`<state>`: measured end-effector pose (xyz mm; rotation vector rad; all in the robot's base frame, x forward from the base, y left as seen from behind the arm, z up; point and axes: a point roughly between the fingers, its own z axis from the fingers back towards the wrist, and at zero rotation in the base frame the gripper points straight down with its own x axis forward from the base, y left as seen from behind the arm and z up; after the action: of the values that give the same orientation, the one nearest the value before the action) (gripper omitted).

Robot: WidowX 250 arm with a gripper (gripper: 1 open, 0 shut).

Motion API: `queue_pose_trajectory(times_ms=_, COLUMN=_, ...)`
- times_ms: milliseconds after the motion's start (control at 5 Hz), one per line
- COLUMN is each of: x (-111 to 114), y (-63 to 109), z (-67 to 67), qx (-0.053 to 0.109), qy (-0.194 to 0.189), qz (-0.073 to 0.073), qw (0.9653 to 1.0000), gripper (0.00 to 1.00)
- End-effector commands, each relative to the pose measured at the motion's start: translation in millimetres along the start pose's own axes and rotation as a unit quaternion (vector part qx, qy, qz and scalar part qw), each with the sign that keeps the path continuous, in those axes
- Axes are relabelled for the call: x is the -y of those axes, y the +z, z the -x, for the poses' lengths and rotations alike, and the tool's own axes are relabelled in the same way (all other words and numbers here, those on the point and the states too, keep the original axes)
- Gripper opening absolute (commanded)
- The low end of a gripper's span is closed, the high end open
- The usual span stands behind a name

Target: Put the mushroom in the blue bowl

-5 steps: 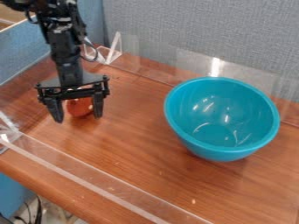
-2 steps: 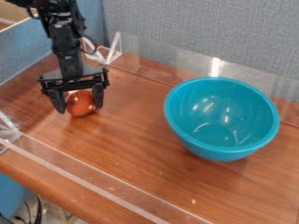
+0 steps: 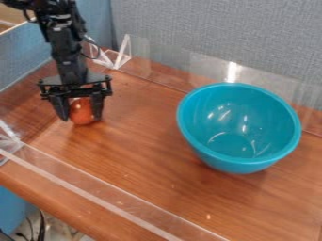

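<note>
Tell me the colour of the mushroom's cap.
Glossy orange-brown, on the small toy mushroom between the jaws; the only camera view shows it.

The upper part of the arm is cut off by the top edge. The stem of the mushroom is not seen, and its sides are partly covered by the jaws; whether they touch it cannot be told. The table is cut off at the bottom edge. Behind the arm are a blue wall and a grey wall.
</note>
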<state>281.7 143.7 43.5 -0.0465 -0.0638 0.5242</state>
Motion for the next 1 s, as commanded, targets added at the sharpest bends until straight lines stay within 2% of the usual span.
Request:
queue_pose_trajectory(times_ms=0, x=-4.0, y=19.3, z=-8.5, qx=0.029, qy=-0.011, qz=0.003, qw=0.9995, gripper=0.00)
queue_pose_trajectory(times_ms=200, x=-4.2, y=25.3, z=-6.7, qx=0.031, qy=-0.025, qz=0.004, qw=0.9992, gripper=1.00)
queue_pose_trajectory(times_ms=400, x=-6.4, y=21.0, z=-7.5, qx=0.028, qy=-0.050, qz=0.005, qw=0.9983, gripper=0.00)
queue_pose_trajectory(times_ms=600, x=-0.3, y=36.6, z=-7.6, qx=0.039, qy=-0.090, qz=0.011, qw=0.9951, gripper=0.00)
queue_pose_trajectory(times_ms=800, x=14.6, y=60.5, z=-6.3, qx=0.058, qy=-0.139, qz=0.020, qw=0.9883, gripper=0.00)
